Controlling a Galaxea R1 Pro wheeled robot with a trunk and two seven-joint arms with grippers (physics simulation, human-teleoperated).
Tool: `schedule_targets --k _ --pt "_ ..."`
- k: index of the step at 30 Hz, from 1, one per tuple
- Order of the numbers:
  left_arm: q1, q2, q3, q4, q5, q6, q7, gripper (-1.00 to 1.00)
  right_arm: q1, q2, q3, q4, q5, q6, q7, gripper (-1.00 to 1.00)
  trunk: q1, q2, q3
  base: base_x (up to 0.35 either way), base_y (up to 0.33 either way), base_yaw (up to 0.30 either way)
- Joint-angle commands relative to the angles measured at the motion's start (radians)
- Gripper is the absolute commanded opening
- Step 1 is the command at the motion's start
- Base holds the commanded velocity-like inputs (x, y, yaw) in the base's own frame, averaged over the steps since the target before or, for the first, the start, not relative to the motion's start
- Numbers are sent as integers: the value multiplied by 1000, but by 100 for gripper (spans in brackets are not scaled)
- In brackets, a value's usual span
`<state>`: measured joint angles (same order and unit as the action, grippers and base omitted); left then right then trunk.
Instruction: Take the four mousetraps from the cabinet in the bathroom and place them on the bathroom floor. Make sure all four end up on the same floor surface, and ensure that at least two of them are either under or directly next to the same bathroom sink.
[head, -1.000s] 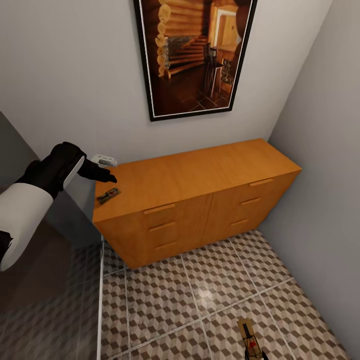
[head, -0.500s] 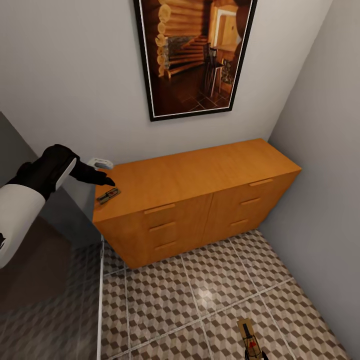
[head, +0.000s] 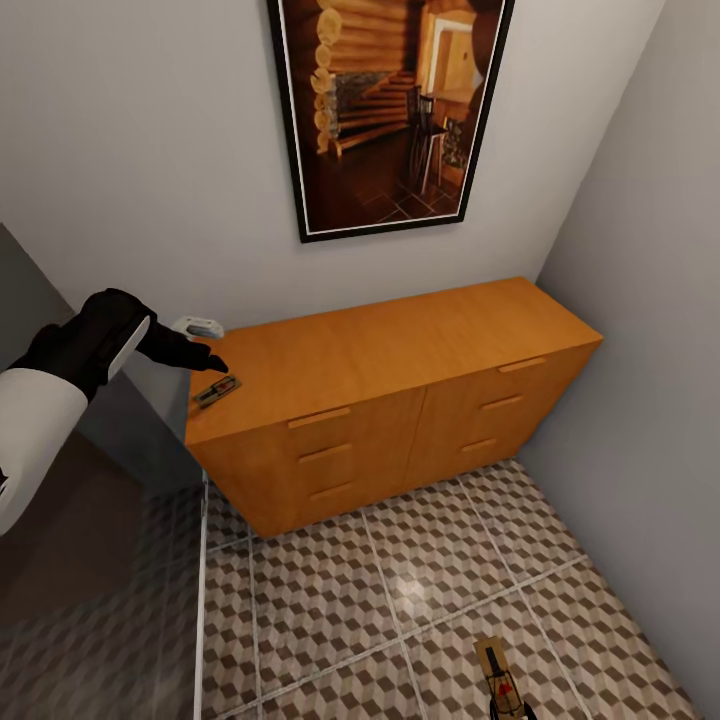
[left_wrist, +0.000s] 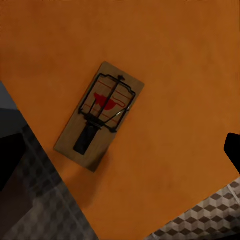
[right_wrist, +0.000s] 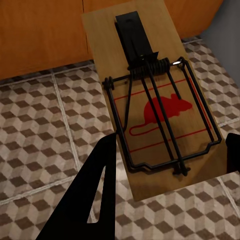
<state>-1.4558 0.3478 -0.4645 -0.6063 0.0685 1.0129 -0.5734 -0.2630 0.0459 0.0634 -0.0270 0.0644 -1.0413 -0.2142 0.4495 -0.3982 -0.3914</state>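
One mousetrap (head: 215, 391) lies flat on the left front corner of the orange-brown cabinet (head: 400, 340); in the left wrist view this mousetrap (left_wrist: 100, 115) shows its red spot and dark wire. My left gripper (head: 212, 362) hovers open just above and behind it, one fingertip (left_wrist: 232, 150) at the picture's edge. A second mousetrap (right_wrist: 155, 95) sits between the fingers (right_wrist: 95, 200) of my right gripper (right_wrist: 165, 165), held over the cube-patterned bathroom floor (head: 380, 600). From the head camera that trap (head: 498, 672) appears near the bottom edge. The sink is out of view.
A framed cabin picture (head: 390, 110) hangs on the wall above the cabinet. The small white piece by the cabinet's left end is part of my left gripper. A grey wall (head: 640, 350) closes the right side, and a dark panel (head: 90, 560) stands at the left.
My left arm has drifted slightly left and down, bringing its gripper closer over the trap on the cabinet top. The trap and the right side have not moved.
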Motion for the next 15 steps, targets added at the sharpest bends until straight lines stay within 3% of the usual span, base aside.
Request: schedule_targets --k 1,15 --pt "-1 2 -6 -1 7 4 -1 100 -1 0 6 1 5 -2 -10 -100 1 -2 -2 0 0 0" --pt "-1 2 -6 -1 7 3 -34 100 -1 0 6 1 5 -2 -10 -100 1 -2 -2 0 0 0"
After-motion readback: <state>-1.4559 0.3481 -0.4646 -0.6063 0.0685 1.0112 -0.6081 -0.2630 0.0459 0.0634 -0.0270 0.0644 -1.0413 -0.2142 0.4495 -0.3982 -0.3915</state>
